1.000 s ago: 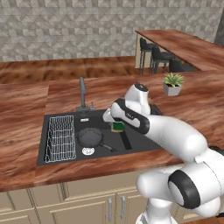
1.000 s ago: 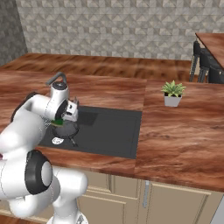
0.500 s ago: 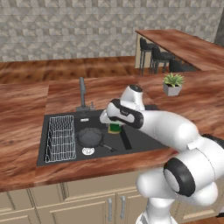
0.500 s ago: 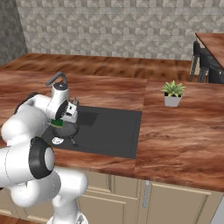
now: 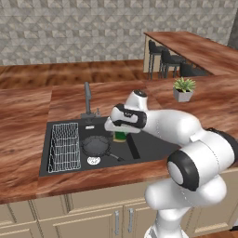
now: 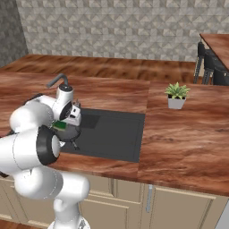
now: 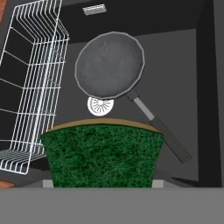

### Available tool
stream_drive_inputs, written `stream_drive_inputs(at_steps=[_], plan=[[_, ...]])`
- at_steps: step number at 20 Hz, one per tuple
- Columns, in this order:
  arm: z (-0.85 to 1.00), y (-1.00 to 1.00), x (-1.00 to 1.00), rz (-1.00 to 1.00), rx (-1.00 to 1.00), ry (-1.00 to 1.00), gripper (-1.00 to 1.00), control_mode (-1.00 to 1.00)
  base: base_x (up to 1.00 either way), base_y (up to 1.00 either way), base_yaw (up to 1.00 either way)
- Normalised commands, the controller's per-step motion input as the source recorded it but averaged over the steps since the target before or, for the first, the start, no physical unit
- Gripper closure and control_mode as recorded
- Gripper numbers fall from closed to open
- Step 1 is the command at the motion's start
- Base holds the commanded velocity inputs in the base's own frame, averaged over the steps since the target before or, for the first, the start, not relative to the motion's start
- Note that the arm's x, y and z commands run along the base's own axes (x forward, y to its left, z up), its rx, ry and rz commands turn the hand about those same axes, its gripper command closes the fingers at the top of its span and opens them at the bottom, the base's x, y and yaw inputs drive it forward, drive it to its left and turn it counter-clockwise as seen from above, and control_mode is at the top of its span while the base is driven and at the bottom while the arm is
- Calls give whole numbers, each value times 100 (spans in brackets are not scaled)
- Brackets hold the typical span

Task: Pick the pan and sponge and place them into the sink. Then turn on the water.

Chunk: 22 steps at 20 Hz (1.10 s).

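Since a second ago the hand [image 5: 120, 135] has swung leftward over the sink [image 5: 148, 144], carrying the sponge [image 7: 103, 154] with it. Its fingers are closed on the sponge, part open around its width. The pan [image 7: 110, 64] already lies in the basin beside the drain [image 7: 100, 105]. Sponge delivery is under way; next comes lowering, releasing, then reaching for the faucet [image 5: 87, 95].

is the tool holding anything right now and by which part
Yes, the tool holds the sponge over the sink, above the pan. Its green face looks toward the hand camera; the exact contact places on the sponge are hidden.
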Motion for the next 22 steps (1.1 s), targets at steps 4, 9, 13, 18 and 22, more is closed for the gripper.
stream_drive_inputs(at_steps=[4, 9, 13, 18, 22], plan=[[-26, 5, 11, 0, 0, -2, 100, -100, 0, 0, 0], [-28, 5, 8, 0, 0, -3, 100, -100, 0, 0, 0], [-26, 4, 8, 0, 0, -3, 100, -100, 0, 0, 0], [-19, 8, 8, 0, -1, 0, 100, -100, 0, 0, 0], [-19, 13, 10, 0, -2, 0, 100, -100, 0, 0, 0]])
